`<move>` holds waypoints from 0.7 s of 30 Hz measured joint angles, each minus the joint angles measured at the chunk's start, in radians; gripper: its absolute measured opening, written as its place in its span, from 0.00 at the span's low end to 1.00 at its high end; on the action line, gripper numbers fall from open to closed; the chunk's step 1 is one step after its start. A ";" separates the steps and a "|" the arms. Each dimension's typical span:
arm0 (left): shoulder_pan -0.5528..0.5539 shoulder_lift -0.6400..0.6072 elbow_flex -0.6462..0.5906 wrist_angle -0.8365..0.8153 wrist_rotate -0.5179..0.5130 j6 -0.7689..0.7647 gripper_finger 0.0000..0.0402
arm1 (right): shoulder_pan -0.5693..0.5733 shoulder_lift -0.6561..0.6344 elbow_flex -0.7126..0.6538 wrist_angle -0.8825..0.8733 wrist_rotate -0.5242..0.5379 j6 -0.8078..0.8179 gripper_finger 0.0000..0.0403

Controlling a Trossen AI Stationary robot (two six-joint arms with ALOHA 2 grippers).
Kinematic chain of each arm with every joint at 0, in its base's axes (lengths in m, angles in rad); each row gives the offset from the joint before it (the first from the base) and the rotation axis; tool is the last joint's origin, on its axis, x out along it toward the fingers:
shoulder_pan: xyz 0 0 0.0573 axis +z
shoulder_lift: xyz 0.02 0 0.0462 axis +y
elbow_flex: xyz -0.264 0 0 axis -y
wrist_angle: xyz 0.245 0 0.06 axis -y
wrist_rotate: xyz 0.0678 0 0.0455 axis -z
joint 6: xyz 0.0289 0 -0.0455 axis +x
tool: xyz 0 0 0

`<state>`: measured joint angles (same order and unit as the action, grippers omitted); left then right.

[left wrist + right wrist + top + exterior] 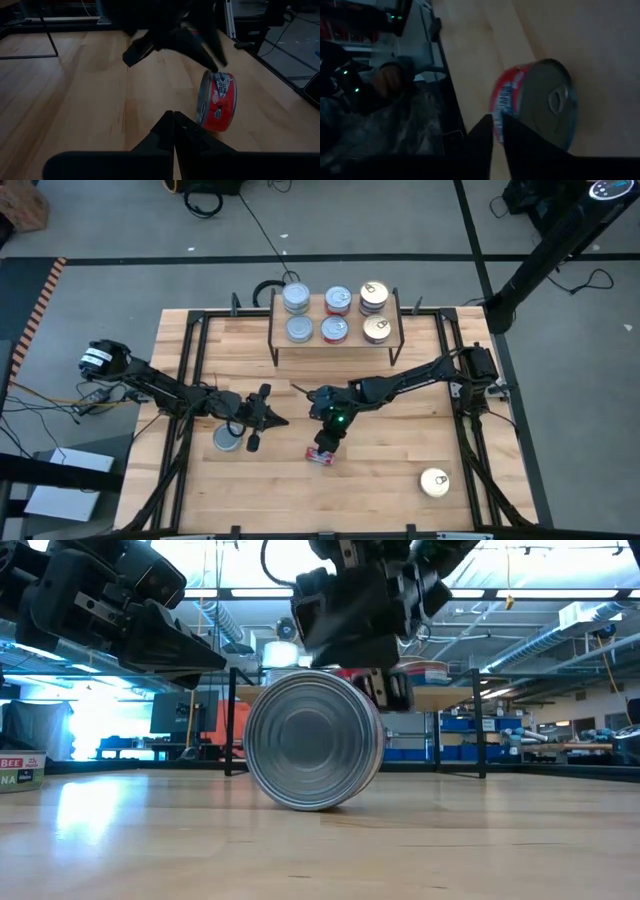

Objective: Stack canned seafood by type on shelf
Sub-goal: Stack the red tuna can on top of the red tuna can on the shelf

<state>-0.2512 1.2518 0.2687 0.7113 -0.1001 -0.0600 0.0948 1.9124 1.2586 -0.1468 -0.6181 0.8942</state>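
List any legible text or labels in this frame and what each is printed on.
"BEE" over "NA": partial letters on the flat tin at the low view's left edge.
Red-labelled tin standing on edge: white lettering and a small blue logo, too blurred to read.
Tins on the shelf: labels too small to read.

Both wrist views are dim and murky; the low view glares with bright backlight behind dark silhouettes.

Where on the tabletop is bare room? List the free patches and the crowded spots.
Free: the front left corner of the tabletop and the strip between the red tin and the gold tin. Crowded: the shelf, full of tins, and mid-table around both claws.
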 joint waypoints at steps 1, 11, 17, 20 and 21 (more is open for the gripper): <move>0.000 0.000 0.000 0.000 0.000 0.000 0.02 | 0.000 -0.002 0.012 -0.002 0.001 -0.014 0.17; 0.000 0.000 0.000 0.000 0.000 0.003 0.02 | 0.150 -0.053 0.223 -0.344 0.500 -0.316 0.53; 0.000 0.000 0.000 0.004 0.000 0.003 0.02 | 0.245 -0.027 0.282 -0.452 0.727 -0.298 0.64; 0.000 0.000 0.000 0.011 0.000 0.003 0.02 | 0.261 -0.001 0.285 -0.465 0.770 -0.278 0.65; 0.000 0.000 0.000 0.017 0.000 0.003 0.02 | 0.264 0.012 0.285 -0.475 0.778 -0.270 0.65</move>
<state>-0.2511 1.2518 0.2691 0.7284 -0.1005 -0.0570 0.3591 1.9242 1.5436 -0.6218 0.1600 0.6246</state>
